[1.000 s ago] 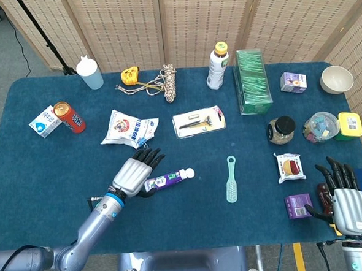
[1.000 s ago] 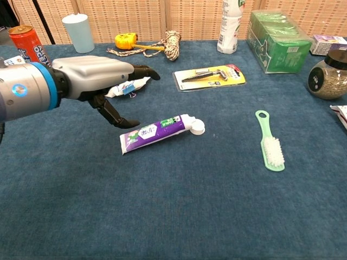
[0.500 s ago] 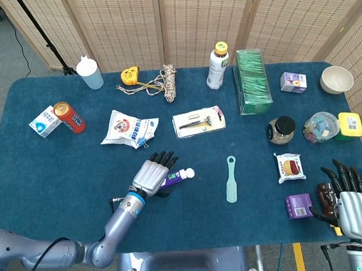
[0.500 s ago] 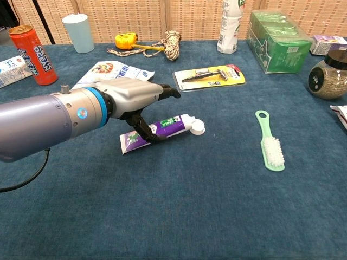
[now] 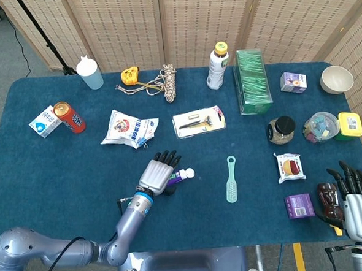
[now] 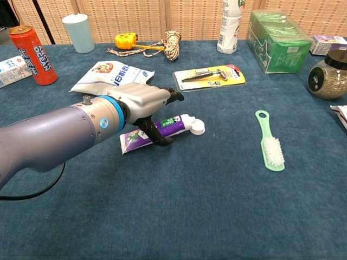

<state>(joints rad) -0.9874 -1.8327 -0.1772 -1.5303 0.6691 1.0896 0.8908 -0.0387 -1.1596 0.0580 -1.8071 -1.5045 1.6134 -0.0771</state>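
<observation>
Left hand (image 6: 142, 103) low, palm down, fingers curled downward; right hand (image 5: 352, 200) flat, fingers spread.

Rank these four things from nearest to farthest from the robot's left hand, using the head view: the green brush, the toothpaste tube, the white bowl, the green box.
1. toothpaste tube, directly under the left hand
2. green brush, to its right on the table
3. green box, farther back and right
4. white bowl, at the far right corner
</observation>
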